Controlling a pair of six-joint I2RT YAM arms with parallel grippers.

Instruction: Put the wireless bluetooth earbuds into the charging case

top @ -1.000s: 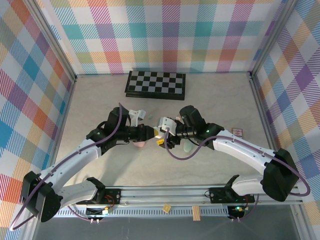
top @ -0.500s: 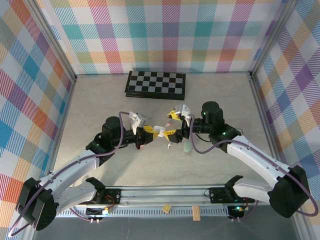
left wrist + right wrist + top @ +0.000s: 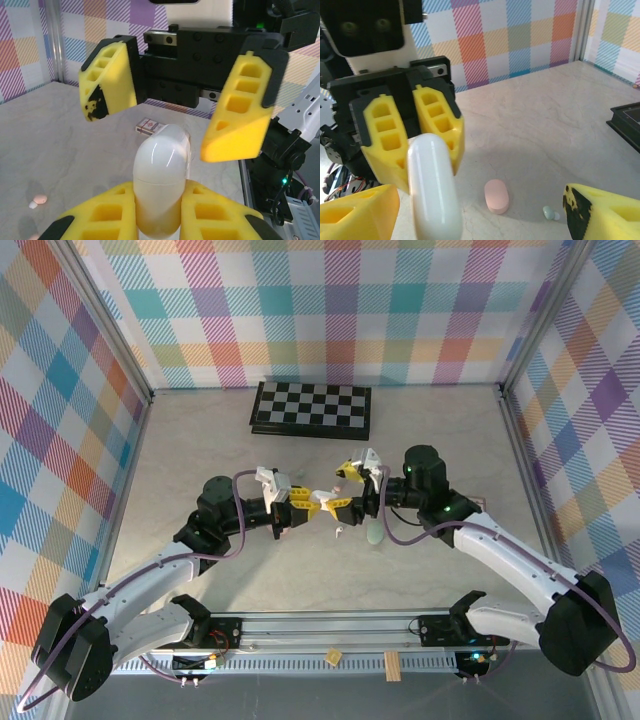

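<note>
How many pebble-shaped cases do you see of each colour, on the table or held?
white case: 1
pink case: 1
pale green case: 1
Total: 3

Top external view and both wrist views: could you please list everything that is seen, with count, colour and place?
chessboard: one, black and white, far side of the table.
white case: one, white, held above the table.
pink case: one, pink, lying on the table below the grippers.
green case: one, pale green, on the table by the right arm.
white earbud: one, white, just left of the green case.
green earbud: one, pale green, near the pink case.
small box: one, red and white, on the table.
left gripper: one, yellow fingers, shut on the white case.
right gripper: one, yellow fingers, open, either side of the case's top.
</note>
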